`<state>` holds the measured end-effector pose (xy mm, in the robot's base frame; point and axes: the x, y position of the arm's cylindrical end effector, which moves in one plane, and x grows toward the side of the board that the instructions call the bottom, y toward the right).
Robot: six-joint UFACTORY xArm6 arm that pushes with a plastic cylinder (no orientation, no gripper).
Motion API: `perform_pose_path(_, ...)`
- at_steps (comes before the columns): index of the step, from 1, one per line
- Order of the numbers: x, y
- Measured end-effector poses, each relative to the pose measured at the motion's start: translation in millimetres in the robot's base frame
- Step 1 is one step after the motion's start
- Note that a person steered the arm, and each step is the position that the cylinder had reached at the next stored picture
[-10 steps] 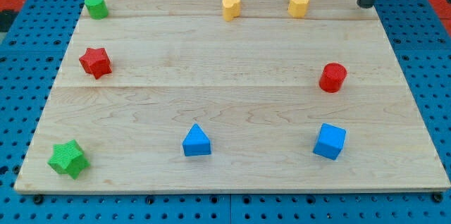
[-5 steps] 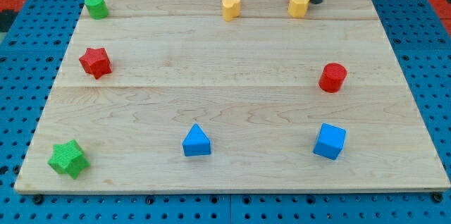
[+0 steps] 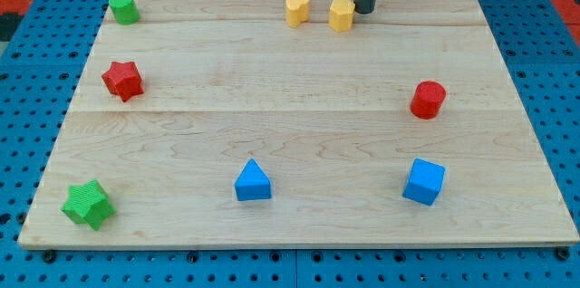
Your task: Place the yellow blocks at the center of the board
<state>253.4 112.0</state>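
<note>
Two yellow blocks lie near the board's top edge. The yellow hexagonal block [image 3: 342, 14] sits just right of the yellow heart-shaped block [image 3: 297, 9], with a small gap between them. My tip [image 3: 363, 10] is at the right side of the yellow hexagonal block, touching or almost touching it. The dark rod rises out of the view's top.
The wooden board [image 3: 299, 80] lies on a blue pegboard. A green cylinder [image 3: 123, 6] is at top left, a red star [image 3: 122, 81] at left, a green star [image 3: 88, 204] at bottom left, a blue triangle [image 3: 252, 181] at bottom centre, a blue cube [image 3: 424, 181] and a red cylinder [image 3: 428, 100] at right.
My tip moved left along the top edge from the board's top right corner. It reached the yellow hexagonal block and pushed it left, close to the yellow heart-shaped block.
</note>
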Motion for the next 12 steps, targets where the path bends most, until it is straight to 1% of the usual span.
perform_pose_path(4,-7.8,0.0)
perform_pose_path(5,-7.8,-68.8)
perform_pose_path(6,43.8,-118.5)
perform_pose_path(7,87.1,-148.6)
perform_pose_path(8,91.3,-128.0)
perform_pose_path(9,113.5,-76.8)
perform_pose_path(10,131.9,-71.4)
perform_pose_path(11,161.7,-112.0)
perform_pose_path(12,157.2,-129.0)
